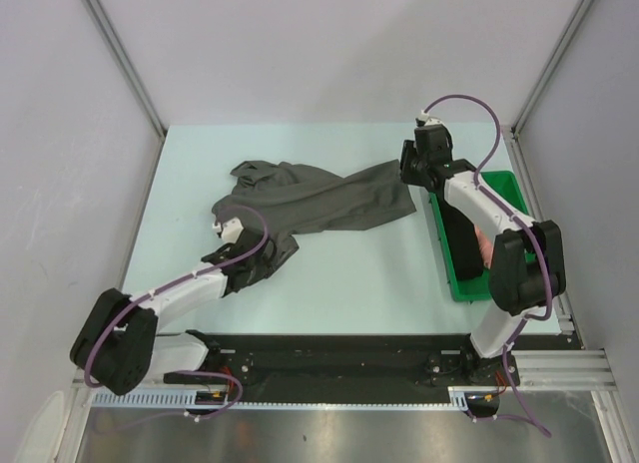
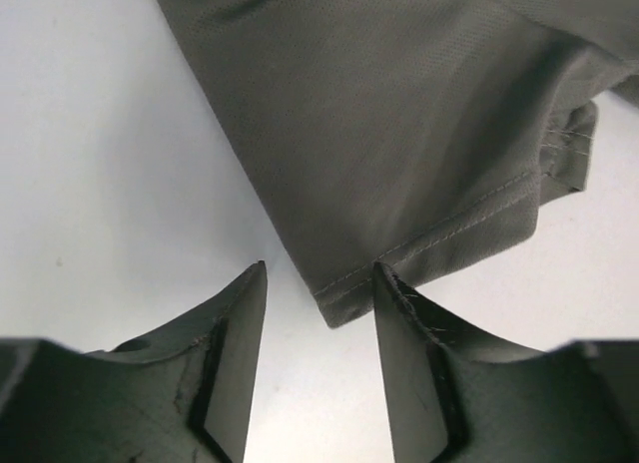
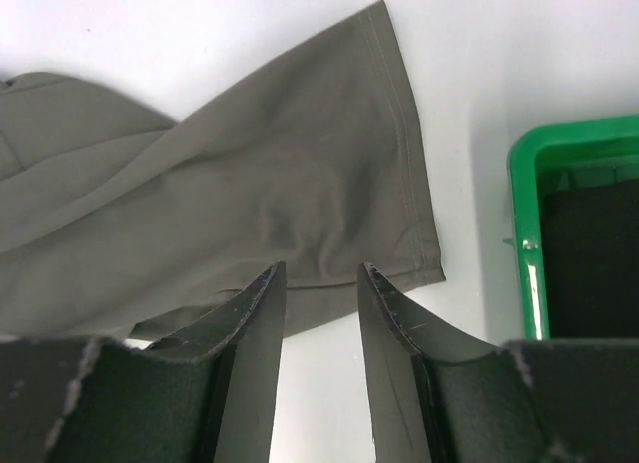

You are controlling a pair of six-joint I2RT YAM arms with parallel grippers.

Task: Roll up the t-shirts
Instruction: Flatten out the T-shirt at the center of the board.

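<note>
Grey tee [image 1: 329,204] is lying unrolled and rumpled across the middle of the pale bench [image 1: 349,283], stretching from left of centre towards the right side. Your left end effector [image 2: 319,268] is sitting low at the tee's near left corner with its fingers spread apart. The stitched hem corner is lying right at the gap between the tips, and bare bench is showing between them, so nothing is being pinched. Your right end effector [image 3: 321,268] is hanging over the tee's right end, also spread. Cloth and bench are showing in its gap, and it is gripping nothing. A hemmed edge is running just beyond its tips. A green tray [image 3: 521,199] is sitting on the right of the bench, close to that end of the tee but not touching it. Inside it a black roll [image 3: 594,253] and a pink roll [image 1: 485,248] are lying, partly hidden by your right arm.
</note>
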